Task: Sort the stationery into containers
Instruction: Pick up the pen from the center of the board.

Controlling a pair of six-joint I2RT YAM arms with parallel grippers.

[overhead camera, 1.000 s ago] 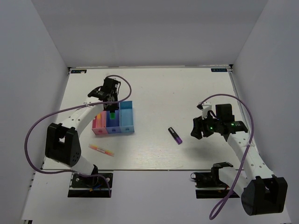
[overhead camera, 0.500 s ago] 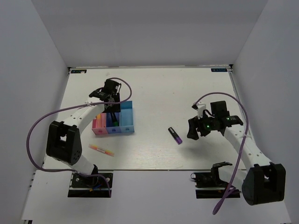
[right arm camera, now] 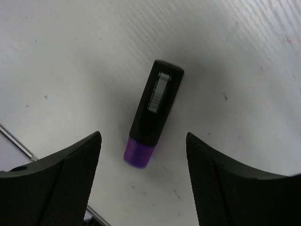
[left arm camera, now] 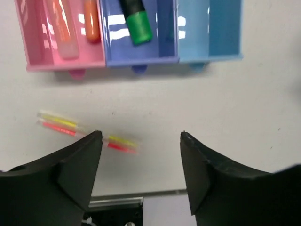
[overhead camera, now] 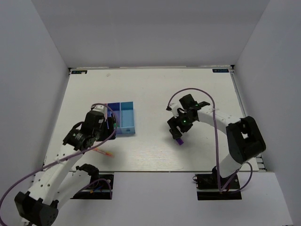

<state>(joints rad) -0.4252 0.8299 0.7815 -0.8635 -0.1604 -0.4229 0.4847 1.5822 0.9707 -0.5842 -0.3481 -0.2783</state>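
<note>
The purple marker (right arm camera: pixel 151 113) lies flat on the surface (right arm camera: pixel 70 56) under the right end effector (right arm camera: pixel 142 137), whose jaws stand spread and empty either side of it; light, stiff and probably slick, it looks best pinched across its black-capped middle.

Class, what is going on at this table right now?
Two robot arms are sorting pens and markers into bins. The left gripper hangs open over a thin pen lying in front of the bins. The right gripper hangs open over a purple marker on the table. A green marker lies in the dark blue bin, orange markers in the pink bin.
</note>
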